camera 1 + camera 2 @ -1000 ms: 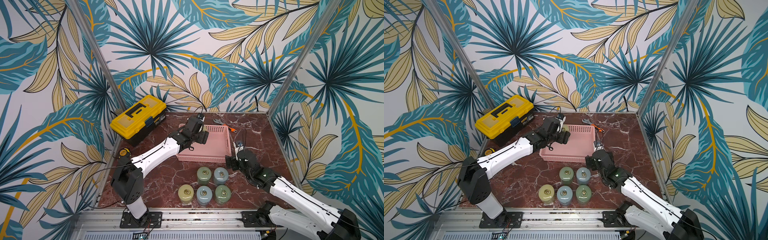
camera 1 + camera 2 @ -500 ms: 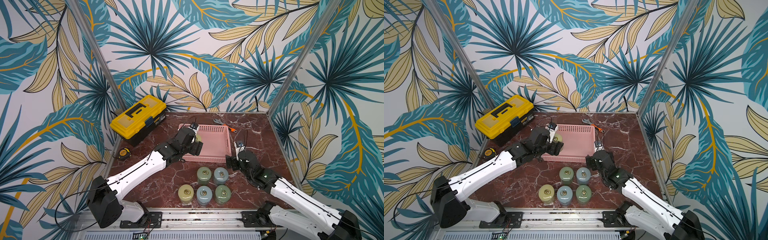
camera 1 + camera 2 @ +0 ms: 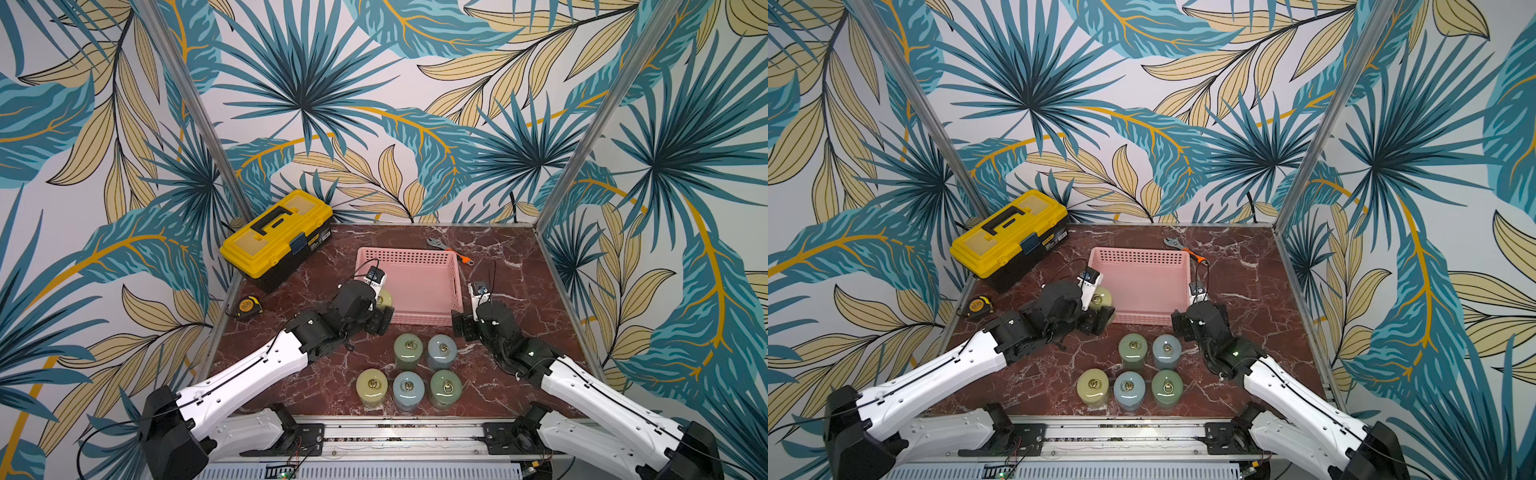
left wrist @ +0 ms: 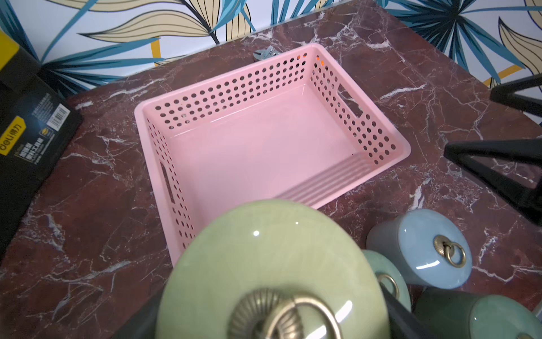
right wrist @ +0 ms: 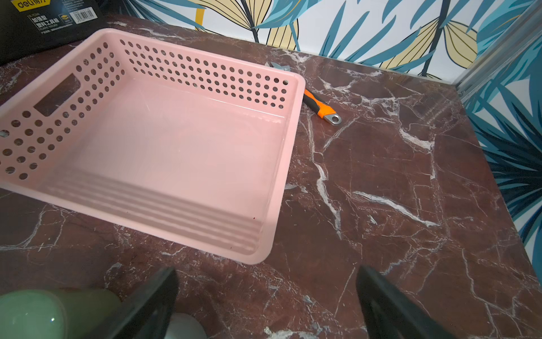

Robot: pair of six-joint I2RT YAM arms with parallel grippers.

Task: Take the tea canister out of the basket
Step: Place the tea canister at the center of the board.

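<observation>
Task's thing: the pale green, round glazed tea canister (image 4: pixel 272 264) with a brass ring on its lid is seen lifted at the near-left corner of the shallow pink perforated plastic basket (image 3: pixel 403 257). Whether its base is wholly past the rim cannot be told.
Left claw: the left gripper (image 3: pixel 382 307) is clenched on the tea canister, with one dark finger (image 4: pixel 401 320) seen at each side of the body.
Axis: the tea canister is held roughly upright, lid uppermost, so the grip is taken across its round sides.
Basket: nothing else is seen inside it in either wrist view.
Right claw: the right gripper (image 5: pixel 265 296) is spread wide and empty. It is parked by the basket's near-right corner, apart from the held piece.
Deciding relation: five canisters (image 3: pixel 409 388) of green and blue are grouped on the dark red marble table (image 3: pixel 511 266), nearer the robot than the basket and to the right of the held piece. Bare marble lies to the group's left.
Judgement: the set-down is best made by the left arm — a short carry toward the near side, kept clear of the group.
</observation>
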